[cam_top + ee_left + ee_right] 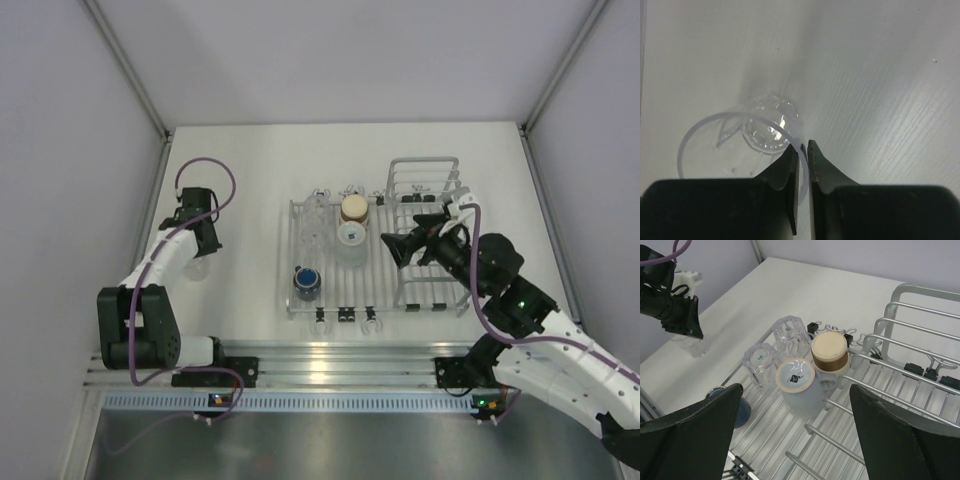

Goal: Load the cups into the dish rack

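- While pinched narrow on the rim wall of the clear cup (730, 135), left fingers (811, 152) low over the surface (880, 75); cup upright there, mouth up, base seen through the glass.
- Right fingers (396, 248) spread wide, gripping nothing, hovering above the dish rack (430, 290), well apart from the left fingers and their cup.
- Directly below, between the right fingers, on the flat bars: pale whitish cup (800, 397), mouth down, base up.
- Touching it on the side away from the fingers: tan-and-brown cup (829, 352), flat cream end up.
- Just left of those, also on the bars: two further clear cups (788, 335) (760, 360), thick bases up.
- Partly hidden behind the left-hand one of the right fingers: dark blue mug (306, 282), on the bars; which way up, cannot tell.
- Taller wire section off to the right of the right fingers.
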### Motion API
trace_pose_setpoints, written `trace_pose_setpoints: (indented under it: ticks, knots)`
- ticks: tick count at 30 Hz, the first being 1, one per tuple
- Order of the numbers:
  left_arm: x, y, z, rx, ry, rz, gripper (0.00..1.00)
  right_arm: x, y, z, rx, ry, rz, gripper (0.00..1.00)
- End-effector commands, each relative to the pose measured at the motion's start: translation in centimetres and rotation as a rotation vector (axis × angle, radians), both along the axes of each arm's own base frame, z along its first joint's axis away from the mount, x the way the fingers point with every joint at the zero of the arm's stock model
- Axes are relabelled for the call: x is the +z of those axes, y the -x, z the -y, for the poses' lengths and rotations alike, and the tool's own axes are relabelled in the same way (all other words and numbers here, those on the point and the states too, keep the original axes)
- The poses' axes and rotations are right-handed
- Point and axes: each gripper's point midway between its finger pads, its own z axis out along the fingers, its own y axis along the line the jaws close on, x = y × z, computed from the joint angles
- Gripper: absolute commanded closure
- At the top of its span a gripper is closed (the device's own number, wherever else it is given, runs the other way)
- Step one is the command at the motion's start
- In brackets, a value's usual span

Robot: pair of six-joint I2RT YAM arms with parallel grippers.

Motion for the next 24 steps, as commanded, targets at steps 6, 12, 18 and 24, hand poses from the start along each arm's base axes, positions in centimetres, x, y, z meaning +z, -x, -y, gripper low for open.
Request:
trace_pose_setpoints:
  ticks: [6,12,18,24]
  knots:
    - [1.6,-1.3,0.4,-0.033,0.025,0.046,1.0,0.9,-0.9,-0.7,0.009,-0.049,0.016,0.1]
    - [4.0,-1.9,0.9,-0.047,0.052,0.133,1.0,0.2,-1.2,-0.5,-0.008,-0.023,-0.001,0.1]
    - [8.6,-2.9,2.2,-0.071,0.117,0.305,1.0,0.4,-1.7,0.4,-0.045,0.012,-0.009,0.1]
    - [16.2,-5.2,6.2,-0.209,0.291,0.573,1.0,1.0,-2.1,1.4,-0.092,0.024,-0.006,0.1]
